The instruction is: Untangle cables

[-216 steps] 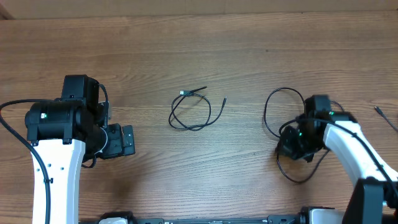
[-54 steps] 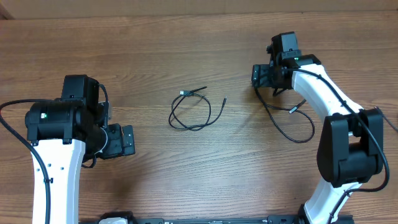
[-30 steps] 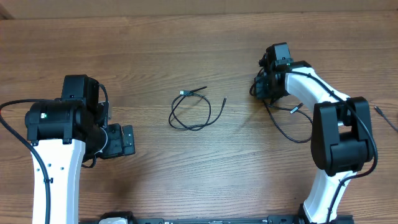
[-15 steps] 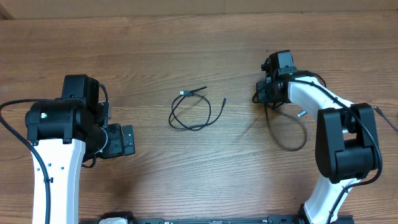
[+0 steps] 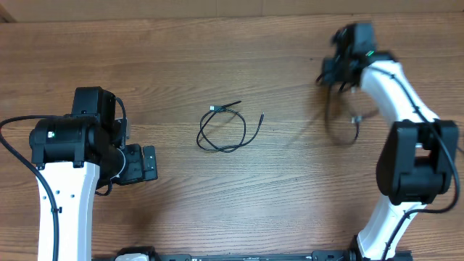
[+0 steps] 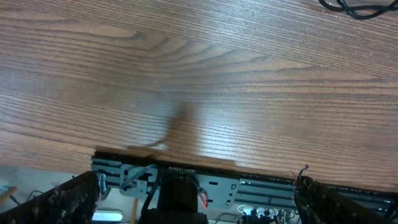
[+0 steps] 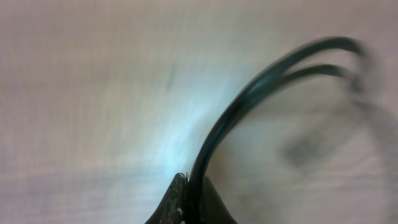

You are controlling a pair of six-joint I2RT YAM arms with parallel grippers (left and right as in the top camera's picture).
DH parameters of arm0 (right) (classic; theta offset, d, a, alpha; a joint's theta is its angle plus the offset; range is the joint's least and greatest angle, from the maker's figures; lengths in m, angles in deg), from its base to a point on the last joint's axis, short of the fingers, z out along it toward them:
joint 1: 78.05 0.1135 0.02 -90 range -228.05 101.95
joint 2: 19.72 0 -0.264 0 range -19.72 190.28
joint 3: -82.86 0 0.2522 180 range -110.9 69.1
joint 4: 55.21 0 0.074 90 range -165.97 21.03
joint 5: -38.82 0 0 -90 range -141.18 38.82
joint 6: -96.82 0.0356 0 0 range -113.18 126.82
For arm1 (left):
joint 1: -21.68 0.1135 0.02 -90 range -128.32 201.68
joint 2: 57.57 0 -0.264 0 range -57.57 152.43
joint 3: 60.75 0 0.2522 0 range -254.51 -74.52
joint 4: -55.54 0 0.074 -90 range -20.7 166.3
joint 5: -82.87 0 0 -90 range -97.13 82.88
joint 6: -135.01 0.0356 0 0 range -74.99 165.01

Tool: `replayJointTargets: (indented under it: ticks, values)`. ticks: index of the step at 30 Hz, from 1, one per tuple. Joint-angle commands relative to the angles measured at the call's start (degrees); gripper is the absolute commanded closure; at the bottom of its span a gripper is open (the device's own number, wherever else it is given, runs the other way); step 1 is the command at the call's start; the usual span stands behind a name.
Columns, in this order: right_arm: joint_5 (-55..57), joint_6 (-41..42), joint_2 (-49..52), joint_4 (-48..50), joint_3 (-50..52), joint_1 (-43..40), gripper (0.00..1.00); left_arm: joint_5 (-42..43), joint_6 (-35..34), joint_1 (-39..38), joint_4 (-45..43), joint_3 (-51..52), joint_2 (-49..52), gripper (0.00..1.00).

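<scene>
Jaws of the right gripper [image 5: 332, 75] were pinched fully together on a thin black plug-ended cable [image 5: 356, 119]. It trailed from the far right of the brown wood-grain table [image 5: 217, 58] back toward the near edge as a blurred, narrow loop, its long axis running far-to-near. Half a second before, that gripper had sat nearer the middle with the loop spread lower on the wood; now both had shifted farther away and rightward, while the second thin black cable [image 5: 226, 129], a loose coil at the centre with its ends pointing far-right, had not moved, and the left gripper [image 5: 150, 164] stayed wide open, holding nothing.
</scene>
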Motion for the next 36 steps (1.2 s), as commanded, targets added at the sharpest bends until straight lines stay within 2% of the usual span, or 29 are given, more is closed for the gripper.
replayJointTargets:
  ticks: [1, 8, 16, 22, 27, 29, 30, 31, 32, 34, 36]
  values:
    - [3.37, -6.16, -1.97, 1.92, -7.96, -3.43, 0.96, 0.39, 1.29, 0.55, 0.07, -0.7, 0.17, 0.0]
    - [7.19, -13.42, -1.86, 13.07, -10.36, -9.6, 0.96, 0.39, 1.29, 0.55, 0.07, -0.7, 0.17, 0.0]
    - [7.19, -13.53, 0.15, 23.71, -10.34, -18.29, 0.96, 0.39, 1.29, 0.55, 0.07, -0.7, 0.17, 0.0]
    - [7.17, -13.55, 4.83, 26.82, -10.34, -23.63, 0.96, 0.39, 1.29, 0.55, 0.07, -0.7, 0.17, 0.01]
    - [7.19, -13.75, 10.49, 26.1, -10.34, -24.63, 0.95, 0.39, 1.29, 0.55, 0.07, -0.7, 0.17, 0.0]
    - [7.19, -13.51, 12.52, 24.92, -10.34, -24.63, 0.87, 0.39, 1.29, 0.55, 0.07, -0.7, 0.17, 0.0]
    - [7.15, -13.05, 13.57, 24.26, -10.34, -24.57, 0.74, 0.39, 1.29, 0.55, 0.07, -0.7, 0.17, 0.0]
    - [7.17, -11.85, 14.43, 23.76, -10.34, -24.41, 0.55, 0.39, 1.29, 0.55, 0.07, -0.7, 0.17, 0.0]
    - [7.15, -10.71, 15.1, 23.12, -10.34, -24.28, 0.42, 0.39, 1.29, 0.55, 0.07, -0.7, 0.17, 0.0]
    - [5.84, -9.73, 15.74, 21.27, -10.32, -23.78, 0.31, 0.39, 1.29, 0.55, 0.07, -0.7, 0.17, 0.0]
    - [4.02, -8.26, 15.74, 20.0, -10.32, -23.3, 0.0, 0.39, 1.29, 0.55, 0.07, -0.7, 0.17, 0.0]
